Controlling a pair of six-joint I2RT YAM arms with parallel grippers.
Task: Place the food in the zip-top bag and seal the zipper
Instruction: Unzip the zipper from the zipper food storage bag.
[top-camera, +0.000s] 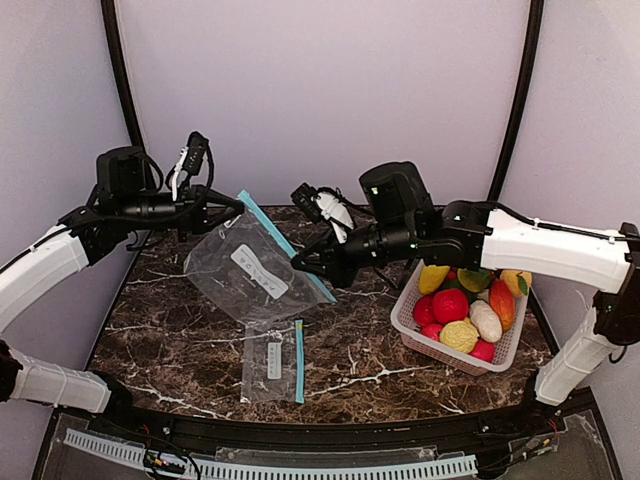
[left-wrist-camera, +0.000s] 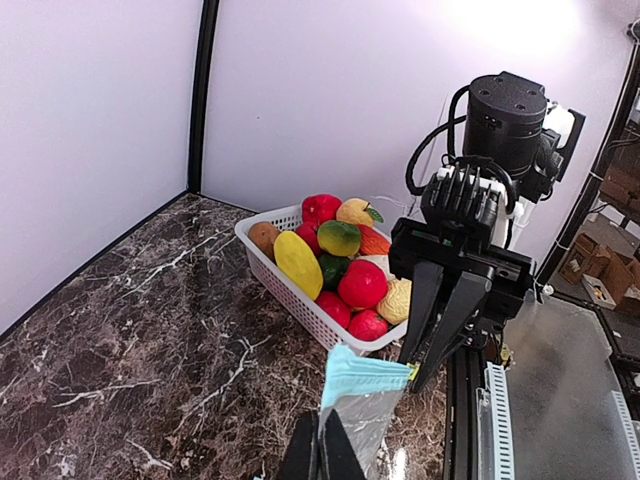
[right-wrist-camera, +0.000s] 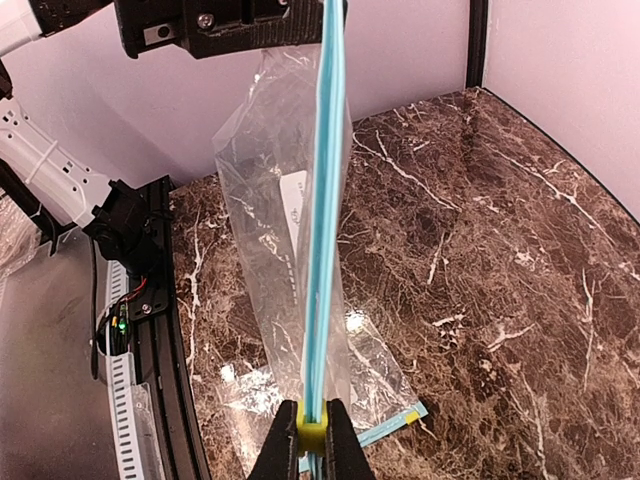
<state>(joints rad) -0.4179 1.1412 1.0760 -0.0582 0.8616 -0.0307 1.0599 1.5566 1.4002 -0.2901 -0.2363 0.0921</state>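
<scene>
OK — left gripper (top-camera: 237, 203) is clenched on one end of the zip-top bag (top-camera: 250, 268), right at the teal zipper strip (right-wrist-camera: 326, 200). Right gripper (top-camera: 298, 262) is clamped on the other end, fingertips pinching the yellow slider (right-wrist-camera: 311, 432). The bag is held up between the two arms over the middle of the tabletop (top-camera: 170, 340), toward the far edge. The zipper is pulled taut and the clear body droops below it. Can't tell whether the mouth is open or zipped, or whether the lowest corner touches the tabletop. The food (top-camera: 462, 305) — red, yellow, green and orange pieces — sits piled in the white basket (top-camera: 428, 345) at the right edge, well apart from the held bag. A second clear bag (top-camera: 270, 362) lies flat near the near edge, about centre.
</scene>
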